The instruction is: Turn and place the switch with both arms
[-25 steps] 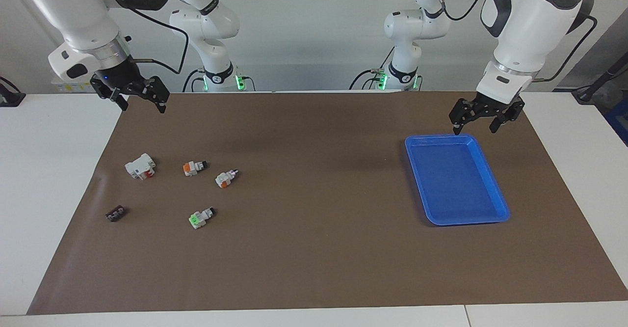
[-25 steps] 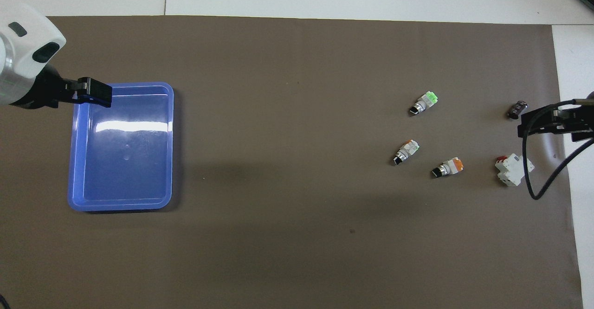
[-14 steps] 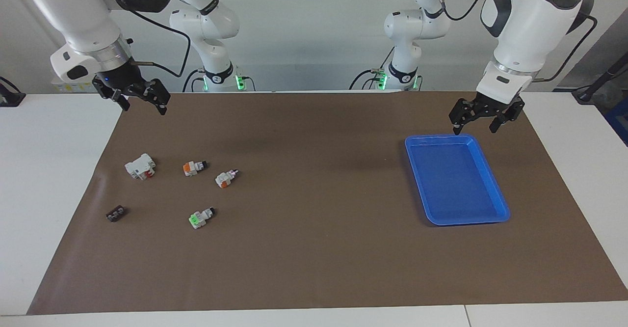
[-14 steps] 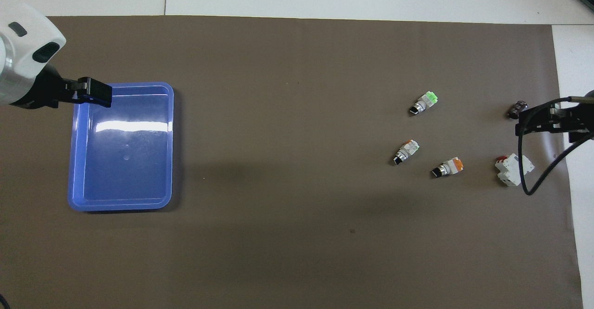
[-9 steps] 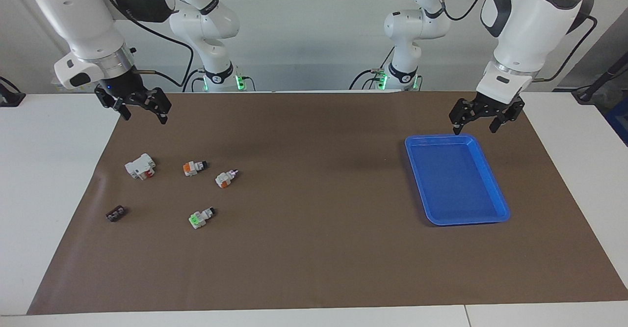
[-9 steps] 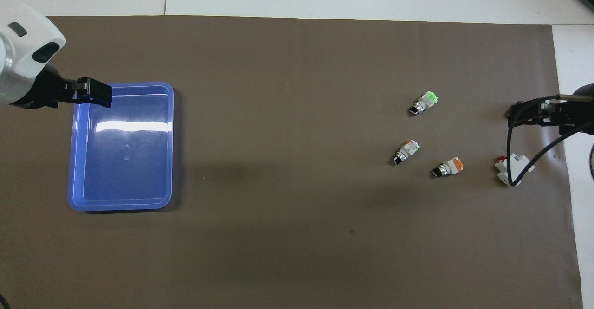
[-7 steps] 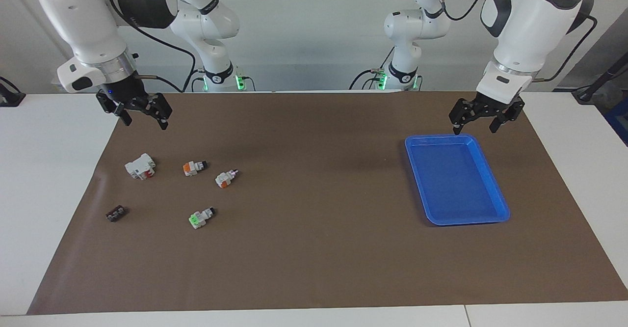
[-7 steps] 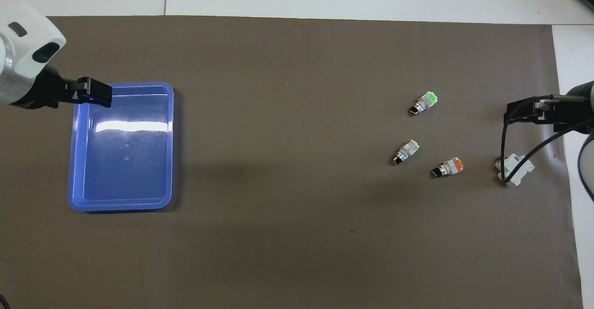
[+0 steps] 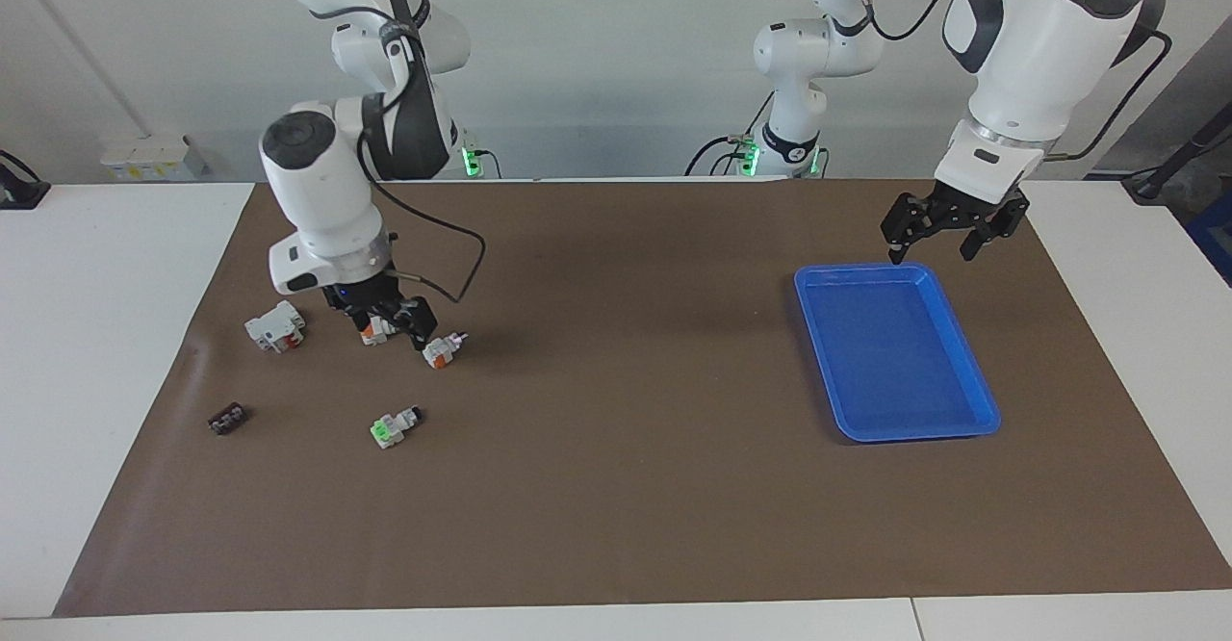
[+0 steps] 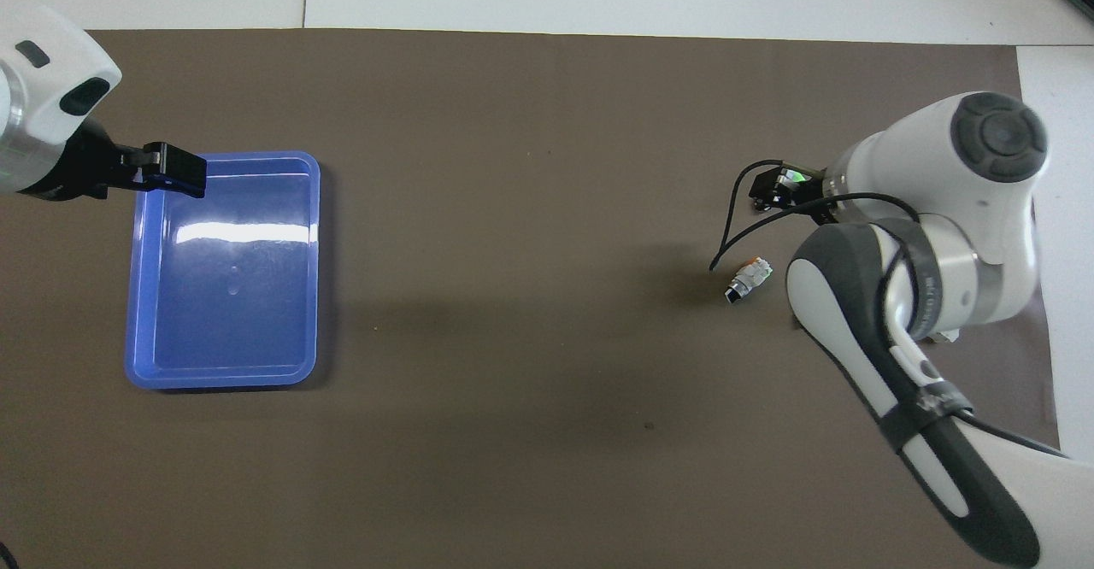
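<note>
Brown mat (image 9: 616, 487) covers white table (image 9: 96, 333) before grey wall (image 9: 597, 64).

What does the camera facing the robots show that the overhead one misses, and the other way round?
Facing view only: the white block with red marks, the small flat black piece, and the orange-faced white switch behind the open right gripper. The right arm hides all three from above.

Overhead view only: a green edge on the neighbouring small white switch.

Both: that neighbouring switch, the blue plastic tray, and the open left gripper waiting over the tray's end farthest from the robots.
</note>
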Motion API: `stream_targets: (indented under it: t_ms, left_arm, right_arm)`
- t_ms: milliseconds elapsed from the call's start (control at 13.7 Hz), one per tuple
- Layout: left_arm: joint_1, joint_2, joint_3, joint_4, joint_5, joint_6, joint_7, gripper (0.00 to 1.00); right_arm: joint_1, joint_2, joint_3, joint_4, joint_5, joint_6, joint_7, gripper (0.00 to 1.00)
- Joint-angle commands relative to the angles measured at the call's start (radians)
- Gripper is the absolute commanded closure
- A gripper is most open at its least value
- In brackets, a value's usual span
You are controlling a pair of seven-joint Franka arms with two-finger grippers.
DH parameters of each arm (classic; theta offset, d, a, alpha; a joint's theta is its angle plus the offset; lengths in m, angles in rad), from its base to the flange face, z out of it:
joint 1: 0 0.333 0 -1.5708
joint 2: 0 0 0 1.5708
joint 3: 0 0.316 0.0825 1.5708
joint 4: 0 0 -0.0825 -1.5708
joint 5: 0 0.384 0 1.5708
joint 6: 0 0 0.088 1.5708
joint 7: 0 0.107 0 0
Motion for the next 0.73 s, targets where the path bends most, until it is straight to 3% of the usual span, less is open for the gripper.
stream_targets:
  t_ms: [0, 146, 655]
  left_arm:
    - [0.007, -0.031, 0.002, -0.037, -0.012, 0.01, -0.001, 0.0]
    - [0.007, -0.031, 0.002, -0.037, -0.012, 0.01, -0.001, 0.0]
    - [0.007, -0.031, 0.002, -0.037, -0.012, 0.01, -0.001, 0.0]
  right_arm:
    - [0.015, 0.004, 0.0, -0.131, 0.005, 0.142, 0.112, 0.0]
    - [0.008, 0.007, 0.0, -0.168, 0.007, 0.187, 0.144, 0.0]
    - [0.002, -0.016, 0.0, -0.246, 0.008, 0.176, 0.329, 0.0]
